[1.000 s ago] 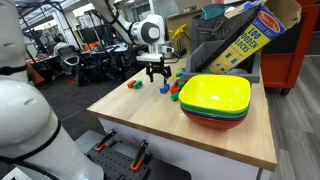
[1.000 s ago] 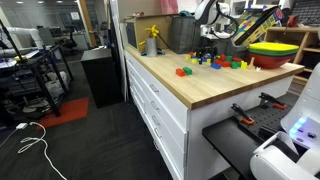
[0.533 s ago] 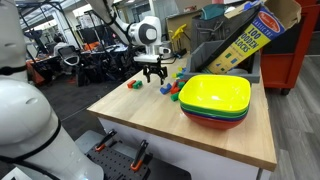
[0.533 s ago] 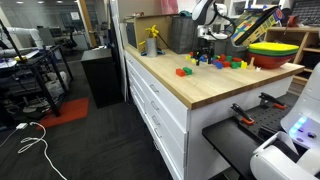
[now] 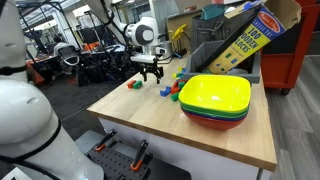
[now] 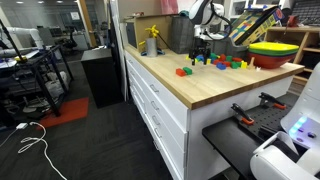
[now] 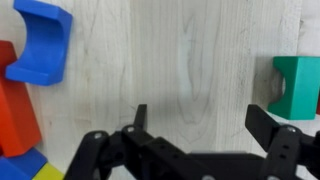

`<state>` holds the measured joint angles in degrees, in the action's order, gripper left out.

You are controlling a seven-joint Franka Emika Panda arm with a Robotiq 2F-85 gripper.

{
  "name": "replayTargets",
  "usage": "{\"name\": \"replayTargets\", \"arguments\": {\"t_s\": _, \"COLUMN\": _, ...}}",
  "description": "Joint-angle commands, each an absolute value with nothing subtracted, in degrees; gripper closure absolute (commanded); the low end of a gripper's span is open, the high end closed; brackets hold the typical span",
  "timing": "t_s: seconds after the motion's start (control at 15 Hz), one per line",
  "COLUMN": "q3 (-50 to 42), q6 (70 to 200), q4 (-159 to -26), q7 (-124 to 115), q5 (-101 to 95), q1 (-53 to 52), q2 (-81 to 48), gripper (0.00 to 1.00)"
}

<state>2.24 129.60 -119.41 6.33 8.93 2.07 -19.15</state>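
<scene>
My gripper (image 7: 200,118) is open and empty, hovering over bare light wood tabletop (image 7: 190,50). In the wrist view a blue arch block (image 7: 38,42) lies at the upper left, with a red block (image 7: 15,105) below it. A green block (image 7: 297,87) sits just outside the right finger. In both exterior views the gripper (image 5: 150,72) (image 6: 203,38) hangs above several scattered coloured blocks (image 5: 170,88) (image 6: 215,62) near the table's far end.
A stack of bowls, yellow on top (image 5: 215,96) (image 6: 274,52), stands on the table. A yellow-and-blue blocks box (image 5: 243,40) leans behind it. A yellow object (image 6: 152,40) and a dark bin (image 6: 180,34) stand along the table's back edge.
The gripper has shifted slightly along the table over the blocks, staying open. The blocks have not moved.
</scene>
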Motion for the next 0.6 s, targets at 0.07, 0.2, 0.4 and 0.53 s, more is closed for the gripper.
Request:
{"name": "replayTargets", "arguments": {"t_s": 0.07, "q3": 0.2, "q6": 131.2, "q4": -119.9, "q7": 4.9, "q5": 8.1, "q1": 2.8, "q2": -17.3, "gripper": 0.0}}
{"name": "replayTargets", "arguments": {"t_s": 0.2, "q3": -0.8, "q6": 131.4, "q4": -120.0, "q7": 4.4, "q5": 6.7, "q1": 2.7, "q2": -17.3, "gripper": 0.0}}
{"name": "replayTargets", "arguments": {"t_s": 0.4, "q3": -2.0, "q6": 131.7, "q4": -120.7, "q7": 3.0, "q5": 4.5, "q1": 2.3, "q2": -17.1, "gripper": 0.0}}
{"name": "replayTargets", "arguments": {"t_s": 0.53, "q3": -2.6, "q6": 131.7, "q4": -121.1, "q7": 0.8, "q5": 1.9, "q1": 1.8, "q2": -16.5, "gripper": 0.0}}
